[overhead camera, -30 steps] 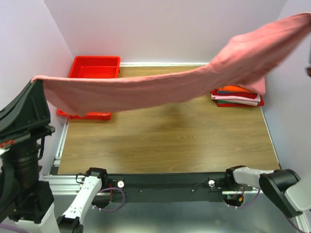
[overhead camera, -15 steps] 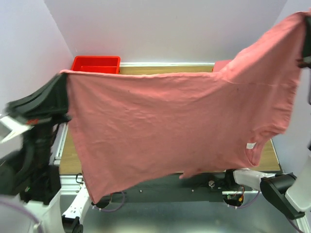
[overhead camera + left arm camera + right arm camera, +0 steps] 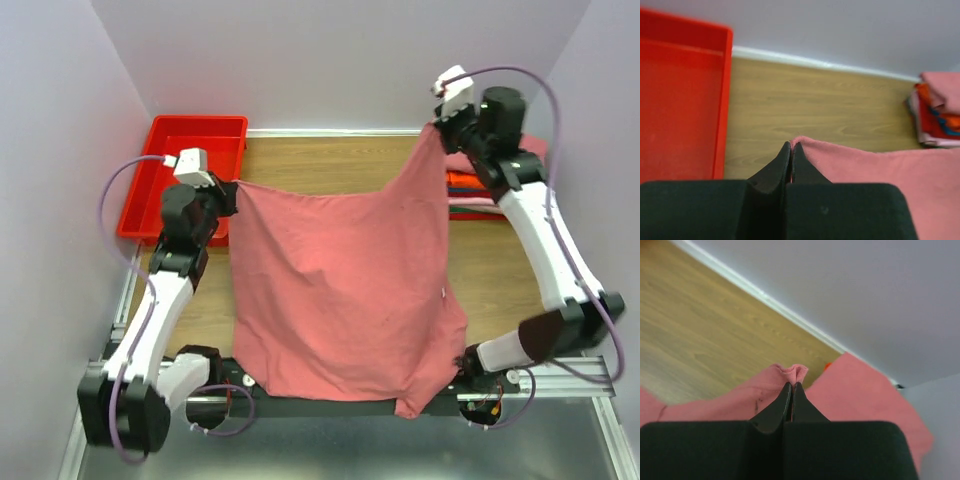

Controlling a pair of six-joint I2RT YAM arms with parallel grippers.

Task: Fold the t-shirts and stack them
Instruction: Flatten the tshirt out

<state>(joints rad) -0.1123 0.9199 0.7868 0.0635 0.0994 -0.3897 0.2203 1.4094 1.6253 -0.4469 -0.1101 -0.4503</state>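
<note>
spread t-shirt [image 3: 340, 290]: one
folded t-shirts [image 3: 936, 117], stacked: several, exact count unclear
red bin [image 3: 170, 150]: one
arms: two, left arm [image 3: 160, 300] and right arm [image 3: 545, 240]
table [image 3: 320, 160]: one

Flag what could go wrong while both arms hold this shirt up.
Left gripper and right gripper pinch only small tufts of the salmon-pink t-shirt; either could slip.
Its lower hem drapes past the table near edge over the arm bases and might snag.
The right corner hangs near the folded stack; lowering might disturb it.
</note>
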